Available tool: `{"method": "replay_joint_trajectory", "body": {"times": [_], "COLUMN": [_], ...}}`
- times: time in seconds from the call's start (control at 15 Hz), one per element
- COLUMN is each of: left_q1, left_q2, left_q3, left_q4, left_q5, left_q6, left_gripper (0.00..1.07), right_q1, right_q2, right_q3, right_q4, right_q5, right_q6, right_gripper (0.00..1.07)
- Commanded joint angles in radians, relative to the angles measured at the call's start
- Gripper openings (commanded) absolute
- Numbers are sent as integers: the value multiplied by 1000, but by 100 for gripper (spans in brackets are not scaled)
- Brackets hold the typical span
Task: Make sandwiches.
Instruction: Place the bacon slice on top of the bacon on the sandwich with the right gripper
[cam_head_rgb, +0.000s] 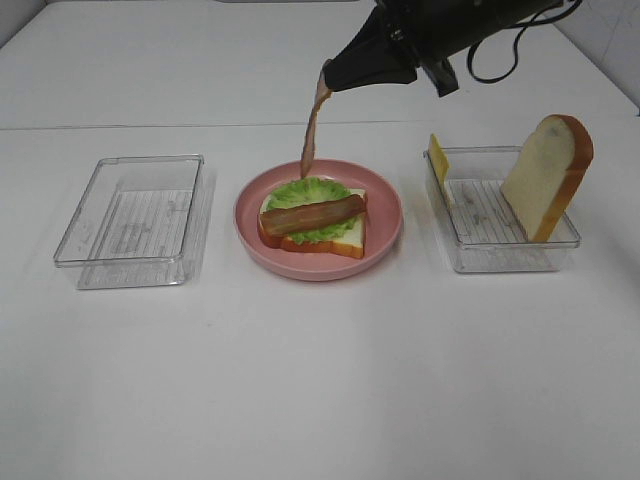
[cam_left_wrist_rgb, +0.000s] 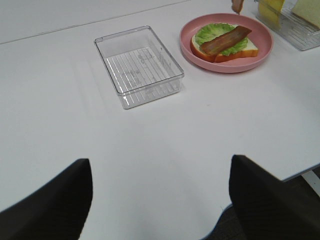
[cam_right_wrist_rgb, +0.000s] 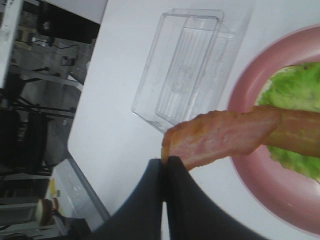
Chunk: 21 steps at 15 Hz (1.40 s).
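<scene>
On the pink plate (cam_head_rgb: 390, 215) lies an open sandwich (cam_head_rgb: 345, 240): one bread slice, green lettuce (cam_head_rgb: 305, 190) and a bacon strip (cam_head_rgb: 312, 214) on top. My right gripper (cam_head_rgb: 327, 72) hovers above the plate's far side, shut on a second bacon strip (cam_head_rgb: 311, 130) that hangs down with its tip just over the lettuce. The right wrist view shows that strip (cam_right_wrist_rgb: 225, 137) pinched at the closed fingertips (cam_right_wrist_rgb: 172, 167) above the plate (cam_right_wrist_rgb: 260, 185). My left gripper (cam_left_wrist_rgb: 160, 200) stays open and empty, well short of the plate (cam_left_wrist_rgb: 225, 65).
A clear tray (cam_head_rgb: 135, 220) stands bare left of the plate. Another clear tray (cam_head_rgb: 500, 245) on the right holds an upright bread slice (cam_head_rgb: 548, 175) and a yellow cheese slice (cam_head_rgb: 438, 158). White table all around.
</scene>
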Motion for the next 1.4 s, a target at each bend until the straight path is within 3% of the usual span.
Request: {"method": "replay_joint_trajectory", "body": {"times": [0.07,0.4,0.67,0.8,1.0,1.27,1.33,1.4], "left_q1": [-2,-2,-2,-2,-2,-2,-2,-2], "left_q2": [-20,-20,-20,-20,-20,-20,-20,-20], "left_q3": [2,2,2,2,2,2,2,2], "left_q4": [-6,-6,-6,-6,-6,-6,-6,-6], "left_q5": [-10,-10,-10,-10,-10,-10,-10,-10], "left_q6": [3,3,3,3,3,3,3,3], "left_gripper": [73,73,73,73,73,73,73,73], "right_q1": [1,50,91,91,91,91,91,91], "right_q2": [119,239,258,258,252,189,189,170], "right_q3": [-6,-6,-6,-6,-6,-6,-6,-6], "right_q4": [241,472,515,434,211,9,9,-94], "right_q5": [-17,-23,-85,-101,-190,-293,-293,-298], "right_q6": [-137,-235,-275,-244,-90,31,31,92], "right_gripper": [0,0,0,0,0,0,0,0]}}
